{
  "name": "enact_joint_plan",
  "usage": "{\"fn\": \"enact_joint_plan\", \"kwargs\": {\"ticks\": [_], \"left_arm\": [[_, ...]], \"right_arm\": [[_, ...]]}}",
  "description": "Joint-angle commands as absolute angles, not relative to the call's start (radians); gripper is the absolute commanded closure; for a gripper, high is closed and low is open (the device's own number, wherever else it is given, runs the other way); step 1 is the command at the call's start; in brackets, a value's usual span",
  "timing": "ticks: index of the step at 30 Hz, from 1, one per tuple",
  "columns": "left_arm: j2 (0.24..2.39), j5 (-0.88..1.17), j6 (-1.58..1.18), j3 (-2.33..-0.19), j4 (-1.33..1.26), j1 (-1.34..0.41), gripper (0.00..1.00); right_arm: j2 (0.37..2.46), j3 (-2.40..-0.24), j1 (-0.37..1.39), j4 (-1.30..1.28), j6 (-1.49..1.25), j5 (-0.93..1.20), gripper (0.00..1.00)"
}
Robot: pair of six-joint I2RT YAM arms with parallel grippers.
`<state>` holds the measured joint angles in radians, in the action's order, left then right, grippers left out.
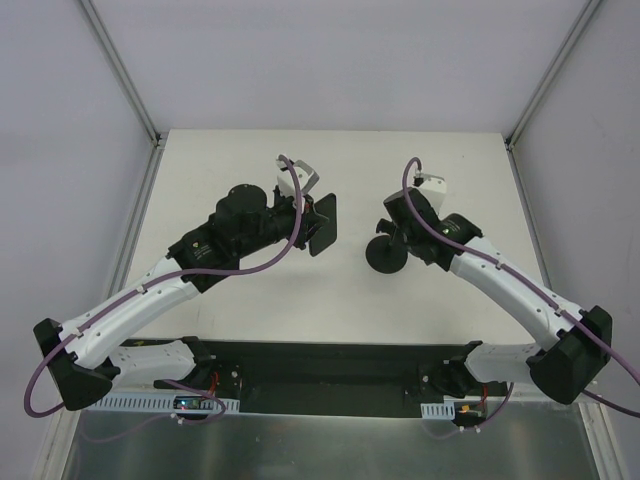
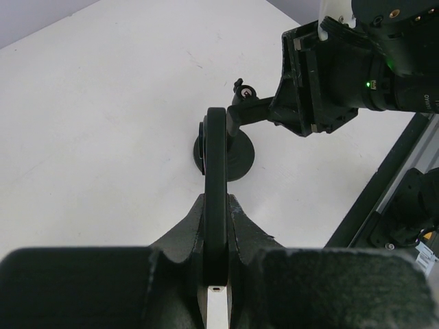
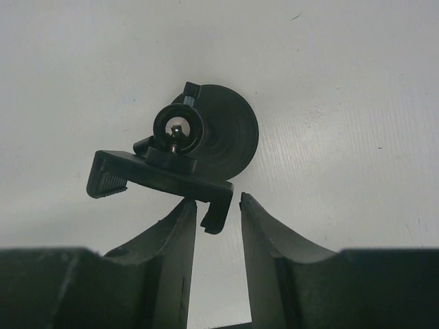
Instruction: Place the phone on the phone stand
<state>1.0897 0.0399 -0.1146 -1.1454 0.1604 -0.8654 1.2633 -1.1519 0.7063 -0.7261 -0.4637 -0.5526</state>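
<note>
Phone (image 2: 215, 164) clamped edge-on in left gripper (image 2: 216, 209), long axis aimed at stand (image 2: 240, 154) just beyond, centre frame; right gripper (image 3: 218, 205) fingers apart, astride cradle (image 3: 158, 179) end.

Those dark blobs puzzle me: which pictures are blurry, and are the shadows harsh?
Top external: sharp, evenly lit, only faint shadows on the table. Left wrist: left fingers fill the bottom, dark and blurred; the phone and phone stand beyond look sharper. Right wrist: right fingers blurred, phone stand crisp, shadow soft.

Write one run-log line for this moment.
left end effector: holds phone | right end effector: open at phone stand | status: phone not placed
</note>
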Motion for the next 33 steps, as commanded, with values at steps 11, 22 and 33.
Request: {"fn": "enact_joint_plan", "kwargs": {"ticks": [11,22,33], "left_arm": [[1.077,0.006,-0.101,-1.151,0.069,-0.897,1.00],[0.987,0.401,-0.048,-1.019,-0.171,-0.897,1.00],[1.024,0.778,0.054,-0.908,-0.328,-0.897,1.00]], "right_arm": [[1.305,-1.210,0.695,-0.695,-0.411,-0.578,0.97],[1.241,-1.161,0.704,-0.489,-0.075,-0.094,0.99],[1.298,-1.218,0.718,-0.489,0.155,0.290,0.99]]}}
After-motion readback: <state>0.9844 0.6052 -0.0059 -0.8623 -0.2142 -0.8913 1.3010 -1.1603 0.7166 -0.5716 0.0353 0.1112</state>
